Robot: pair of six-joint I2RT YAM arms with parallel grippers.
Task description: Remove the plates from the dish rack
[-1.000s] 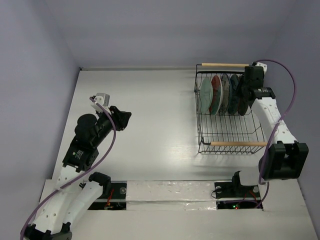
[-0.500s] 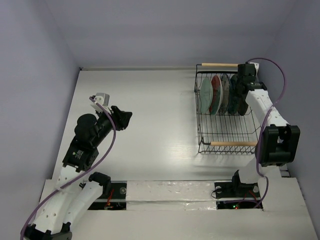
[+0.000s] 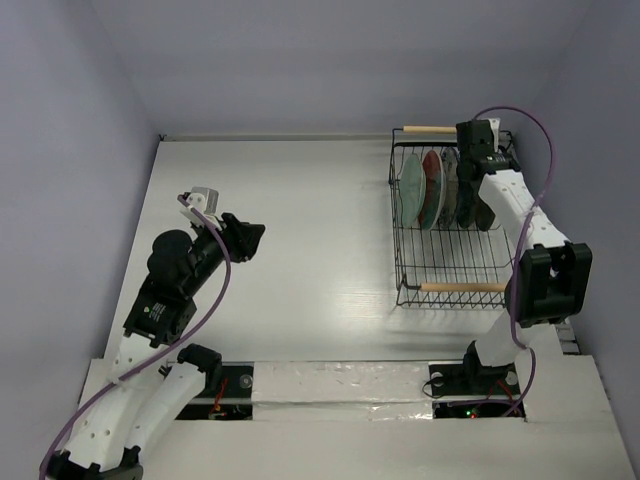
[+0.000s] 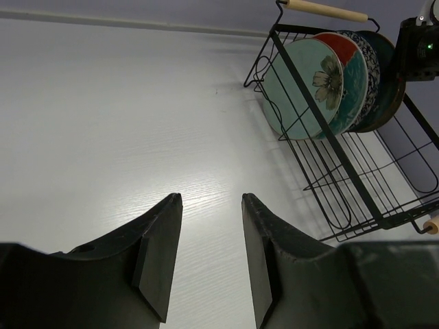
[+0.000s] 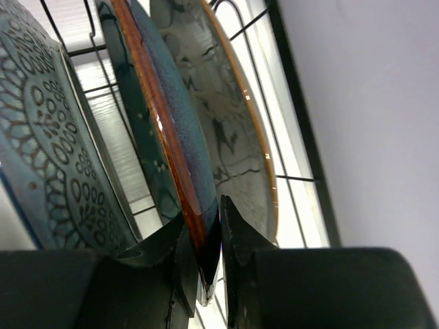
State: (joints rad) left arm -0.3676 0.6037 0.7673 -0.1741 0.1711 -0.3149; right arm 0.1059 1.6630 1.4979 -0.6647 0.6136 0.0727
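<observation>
From above, you see the dish rack (image 3: 463,287) at the far right of the table (image 3: 300,220), with the plates (image 3: 425,188) standing on edge in its far half, close to the far wooden handle. Your right arm reaches over the right end of that row and hides the grip there.

The right wrist camera fills that in. The right claw (image 5: 206,229) is narrowed onto the rim of the dark teal plate (image 5: 177,127), one finger on each face. A glossy dark plate (image 5: 226,144) stands just to its right and a blue patterned plate (image 5: 55,137) just to its left.

The left wrist camera shows the plate faces more fully. The mint plate (image 4: 302,96) is at the front, then the red plate (image 4: 348,49).

Your left claw (image 4: 211,202) hangs over bare table well to the left of the rack, its fingers apart and nothing between them.
</observation>
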